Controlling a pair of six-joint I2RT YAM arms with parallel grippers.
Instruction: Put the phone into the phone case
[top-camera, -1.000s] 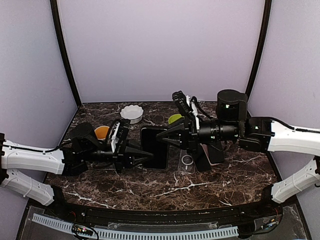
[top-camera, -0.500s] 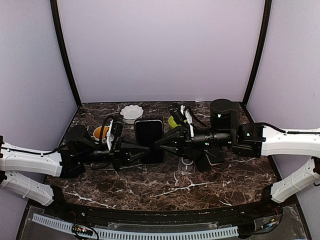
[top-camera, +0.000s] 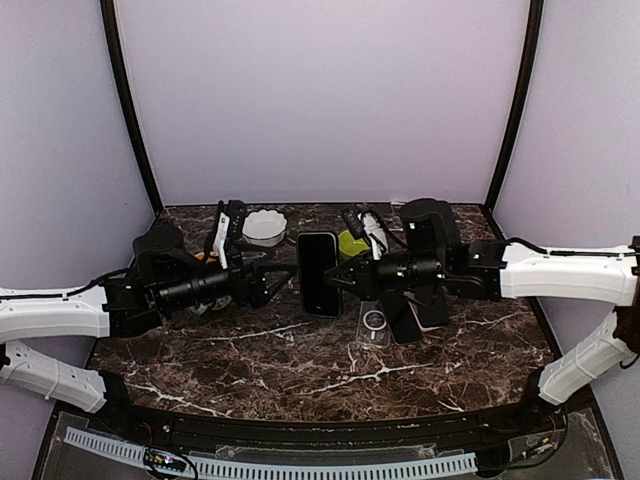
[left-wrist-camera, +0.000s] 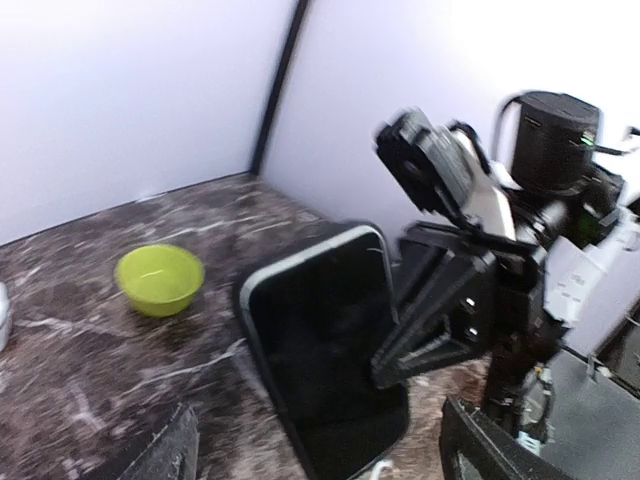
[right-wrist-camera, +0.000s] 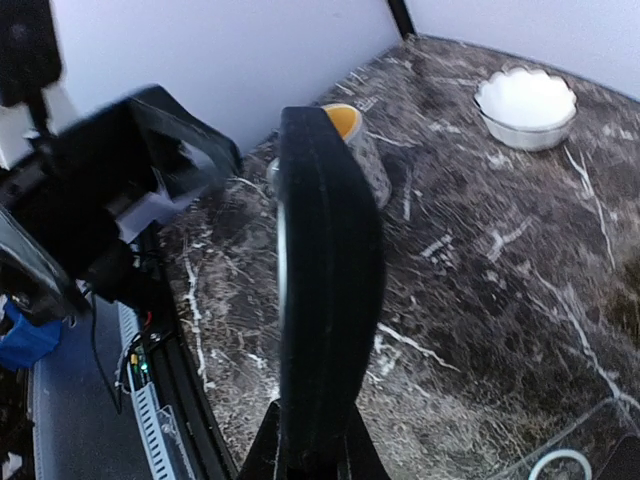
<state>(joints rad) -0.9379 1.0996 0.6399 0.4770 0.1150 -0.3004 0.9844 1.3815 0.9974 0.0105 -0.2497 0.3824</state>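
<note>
One phone, off the table, pinched by the right arm with the left jaws wide open beside it.

The phone (top-camera: 318, 273) stands on end in the air between the two grippers, above the marble table (top-camera: 300, 370). Its long axis is near vertical and leans slightly, and the dark screen faces the left arm. The right gripper (top-camera: 338, 276) is clamped on its edge. The left gripper (top-camera: 282, 282) is spread wide to the left of the phone, and contact is unclear. A second ago the phone was also upright, nearer the front; it is now further back, and both arms have moved with it. The clear phone case (top-camera: 374, 324) lies flat on the table, partly under the right arm. The left wrist view is blurred, with its fingertips cut off at the frame bottom. The orange cup (right-wrist-camera: 345, 120) is mostly hidden in the top view.
</note>
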